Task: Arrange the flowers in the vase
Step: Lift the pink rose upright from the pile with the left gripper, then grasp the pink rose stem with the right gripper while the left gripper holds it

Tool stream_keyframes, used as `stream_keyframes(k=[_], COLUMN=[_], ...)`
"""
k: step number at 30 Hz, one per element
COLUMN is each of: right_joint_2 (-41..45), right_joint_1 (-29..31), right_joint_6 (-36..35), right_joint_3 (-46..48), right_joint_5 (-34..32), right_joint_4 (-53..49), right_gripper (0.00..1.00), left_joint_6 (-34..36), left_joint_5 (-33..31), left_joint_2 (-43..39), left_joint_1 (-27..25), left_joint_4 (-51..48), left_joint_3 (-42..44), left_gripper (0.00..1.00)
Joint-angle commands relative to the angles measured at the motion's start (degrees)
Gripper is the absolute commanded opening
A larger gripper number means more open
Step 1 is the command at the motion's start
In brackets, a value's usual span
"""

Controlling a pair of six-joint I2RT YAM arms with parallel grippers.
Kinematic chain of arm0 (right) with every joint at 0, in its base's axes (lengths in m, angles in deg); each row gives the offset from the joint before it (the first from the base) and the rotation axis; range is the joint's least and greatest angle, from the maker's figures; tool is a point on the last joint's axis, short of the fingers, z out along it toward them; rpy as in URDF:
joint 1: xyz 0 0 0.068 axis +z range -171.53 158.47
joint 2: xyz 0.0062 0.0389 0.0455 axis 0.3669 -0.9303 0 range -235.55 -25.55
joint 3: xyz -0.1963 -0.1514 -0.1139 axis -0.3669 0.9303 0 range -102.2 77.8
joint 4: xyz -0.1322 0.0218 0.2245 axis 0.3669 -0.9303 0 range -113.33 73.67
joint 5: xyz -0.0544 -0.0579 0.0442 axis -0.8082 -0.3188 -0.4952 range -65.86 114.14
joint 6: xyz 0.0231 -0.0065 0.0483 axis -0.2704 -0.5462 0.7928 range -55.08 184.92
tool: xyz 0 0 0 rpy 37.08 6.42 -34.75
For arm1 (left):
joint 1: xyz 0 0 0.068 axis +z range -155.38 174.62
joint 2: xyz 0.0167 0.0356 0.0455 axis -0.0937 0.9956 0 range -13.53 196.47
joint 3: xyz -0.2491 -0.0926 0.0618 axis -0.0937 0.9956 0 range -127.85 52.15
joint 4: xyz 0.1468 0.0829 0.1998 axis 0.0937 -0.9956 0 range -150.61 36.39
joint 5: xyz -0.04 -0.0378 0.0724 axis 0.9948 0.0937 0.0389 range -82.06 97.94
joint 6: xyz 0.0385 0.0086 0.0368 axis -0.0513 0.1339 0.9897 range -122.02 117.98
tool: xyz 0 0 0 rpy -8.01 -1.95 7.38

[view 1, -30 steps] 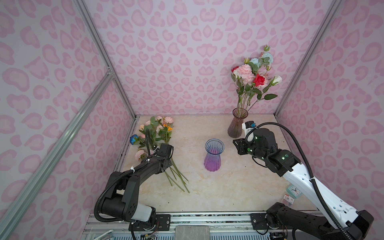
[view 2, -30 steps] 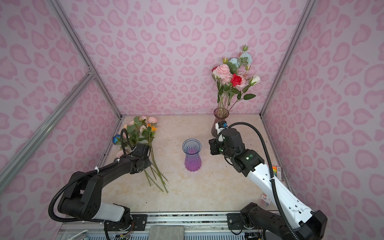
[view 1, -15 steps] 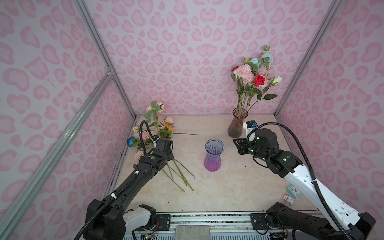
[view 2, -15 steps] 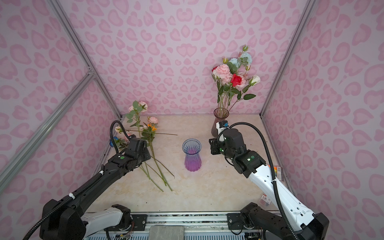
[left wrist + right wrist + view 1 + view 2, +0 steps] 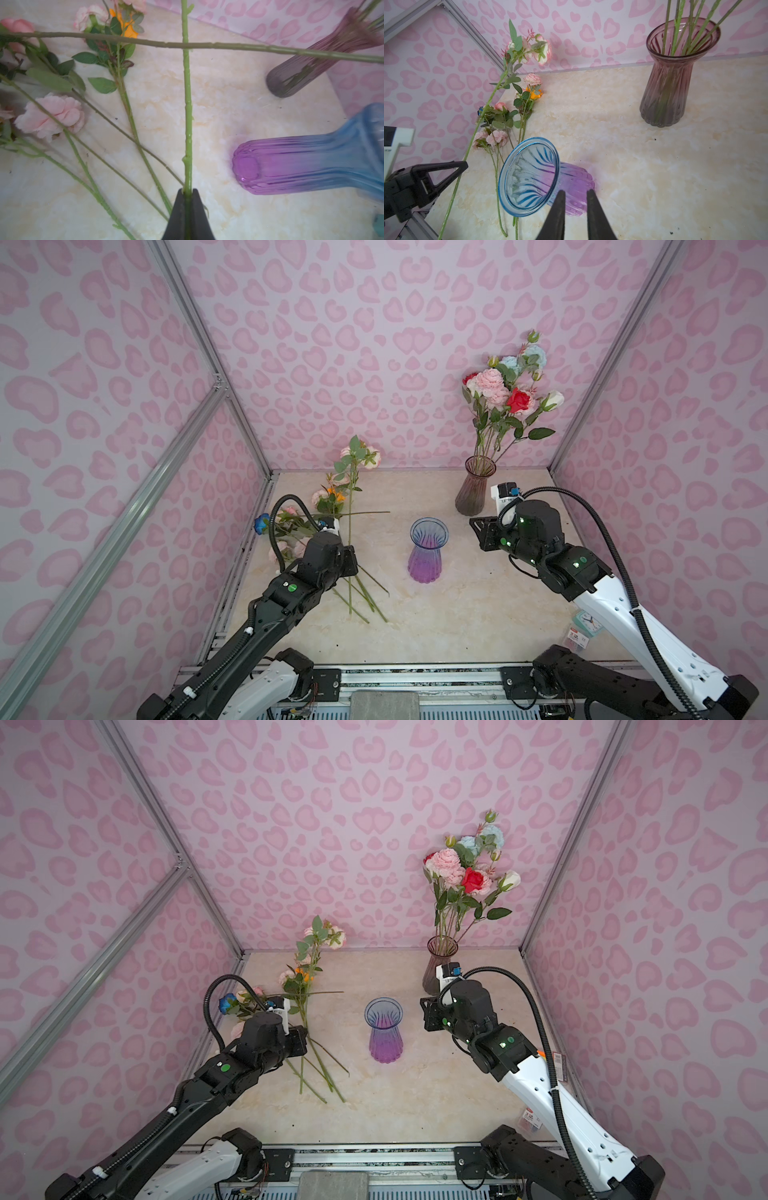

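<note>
One spray is clamped in the left gripper, tilted up at nine o'clock of the empty vase. The right gripper is seen slightly parted, empty, by its rim. Other flowers are left lying; a bouquet is stood in the brown vase at one o'clock.

You had bright, even, soft light in both top views. It seemed to come from above, since the table carried only faint shadows, and the far corners of the frame darkened. Your left wrist view was softer. The vase smeared and stretched towards the frame's edge and the brown vase looked hazy. The stem was fairly sharp, and the left gripper was a dark shape with no detail. Your right wrist view was crisp. There the vase cast a purple tint on the table, and the right gripper was slightly soft.
</note>
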Motion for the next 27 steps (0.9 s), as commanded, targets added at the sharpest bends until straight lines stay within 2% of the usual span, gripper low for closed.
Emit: stream_keyframes(k=[1, 5, 11, 16, 19, 23, 27], right_joint_2=[-0.22, -0.13, -2.36, -7.90, -11.21, -14.45, -15.45], right_joint_1=[0.04, -0.01, 0.65, 1.02, 2.02, 3.80, 4.50], right_joint_6=[0.84, 1.15, 1.45, 4.76, 6.68, 8.76, 10.58], right_joint_3=[-0.63, -1.80, -5.74, -9.61, -12.29, -14.98, -14.68], right_joint_5=[-0.07, 0.96, 6.66, 14.36, 16.96, 19.60, 20.92], right_joint_4=[1.83, 2.42, 8.14, 17.55, 21.71, 25.39, 28.37], right_gripper=[0.21, 0.22, 0.39, 0.48, 0.50, 0.53, 0.53], left_joint_6=[4.20, 5.18, 7.05, 7.30, 8.06, 8.53, 8.45], left_joint_5=[6.71, 13.95, 19.59, 26.39, 27.42, 25.80, 25.27], left_joint_2=[-1.00, -1.17, -2.11, 2.36, 4.41, 4.66, 4.29], left_joint_1=[-0.09, -0.10, -0.27, -1.59, -4.03, -6.48, -7.83], left_joint_4=[7.96, 13.20, 22.61, 28.38, 29.76, 30.82, 31.02], left_joint_3=[-1.94, -2.51, -1.63, -4.52, -6.32, -6.78, -6.32], left_gripper=[0.03, 0.03, 0.03, 0.03, 0.03, 0.03, 0.03])
